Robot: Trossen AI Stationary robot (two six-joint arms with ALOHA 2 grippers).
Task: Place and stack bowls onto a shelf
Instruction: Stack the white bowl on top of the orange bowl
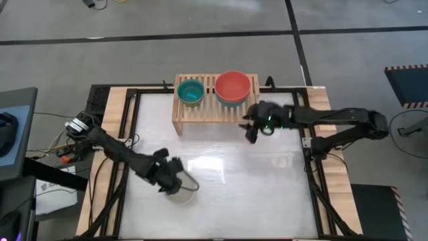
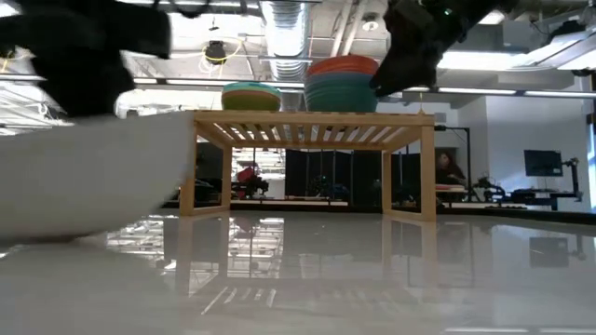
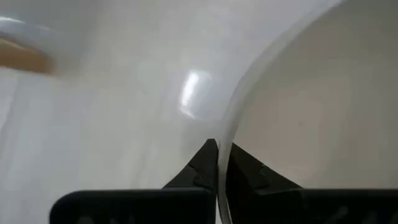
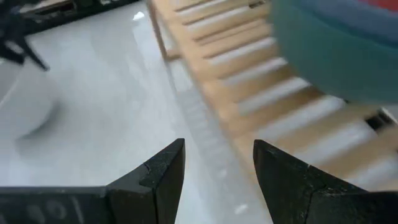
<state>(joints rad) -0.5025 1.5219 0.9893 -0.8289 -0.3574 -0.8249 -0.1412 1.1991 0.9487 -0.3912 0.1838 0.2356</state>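
Left hand [image 3: 217, 163] clenched on rim of round cream plastic bowl [image 1: 180, 189] low on white desk [image 1: 234, 181]; thin-rim pinch may slip in transit to light-wood slatted shelf [image 1: 204, 108]; right hand [image 4: 217, 163] released beside shelf.

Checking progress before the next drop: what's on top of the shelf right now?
Two stacks sit on the shelf: one with a teal bowl on top, one with a red bowl on top. The low view shows more rims beneath each, but their count and colours are mostly covered.
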